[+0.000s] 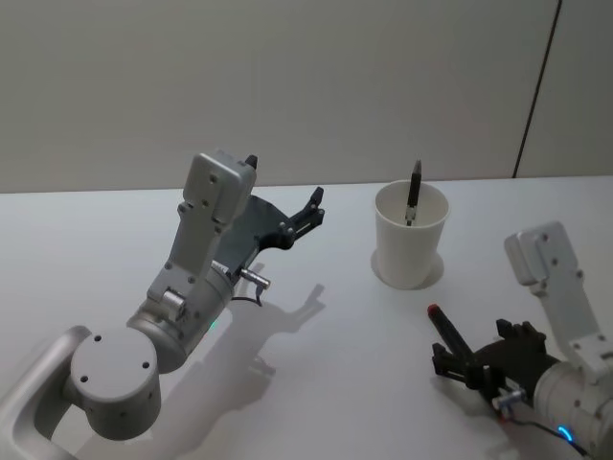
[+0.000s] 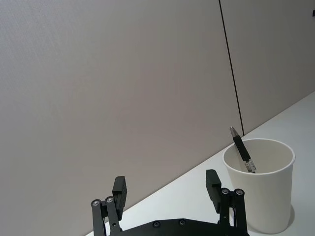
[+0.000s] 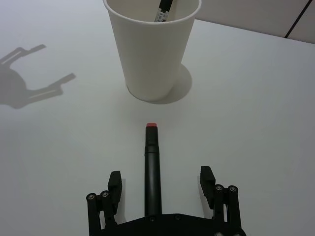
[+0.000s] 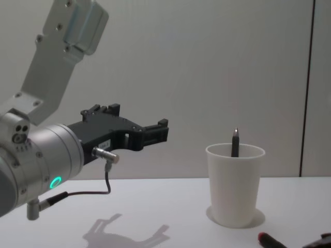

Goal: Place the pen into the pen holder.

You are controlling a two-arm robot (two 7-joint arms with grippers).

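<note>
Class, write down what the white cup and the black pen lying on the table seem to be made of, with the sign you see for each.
The white cup looks like paper: matte, thin wall, rolled rim. The black pen on the table is probably plastic: smooth barrel, slight sheen, red end; metal cannot be ruled out.

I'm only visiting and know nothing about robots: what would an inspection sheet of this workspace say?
Surface: white table.
Job's things: white pen holder upright, a black pen standing in it; a red-tipped pen lying on the table nearer the robot.
Clutter: nothing seen.
Grippers: left gripper open, empty, raised above the table; right gripper open, low, its fingers either side of the red-tipped pen, not touching it.
Cables: black cable at the left wrist.
Surroundings: plain grey wall with a dark vertical seam.
</note>
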